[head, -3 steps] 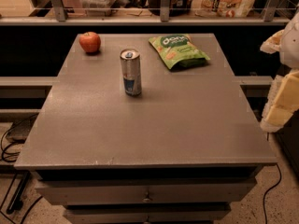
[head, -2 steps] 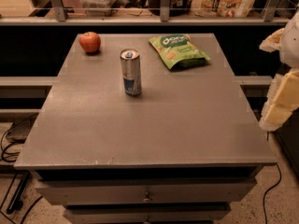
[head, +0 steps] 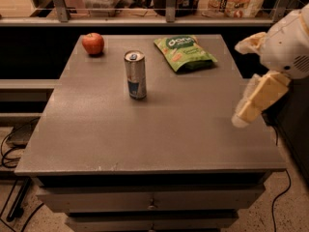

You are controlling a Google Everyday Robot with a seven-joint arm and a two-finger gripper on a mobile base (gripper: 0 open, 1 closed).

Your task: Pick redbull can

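The redbull can (head: 135,75) stands upright on the grey table (head: 145,134), left of its middle toward the back. It is slim and silver, with a blue panel low on its side and a pull-tab top. My gripper (head: 241,118) hangs at the right, its cream-coloured end above the table's right edge. It is far to the right of the can and nearer the front. It touches nothing.
A red apple (head: 93,43) sits at the table's back left. A green snack bag (head: 184,53) lies at the back right. A shelf with a rail (head: 169,19) runs behind the table. Drawers (head: 152,199) are under the tabletop, and cables (head: 12,153) lie on the floor at the left.
My arm and gripper have moved left, from beside the table to above its right edge. The can, apple and bag have not moved.
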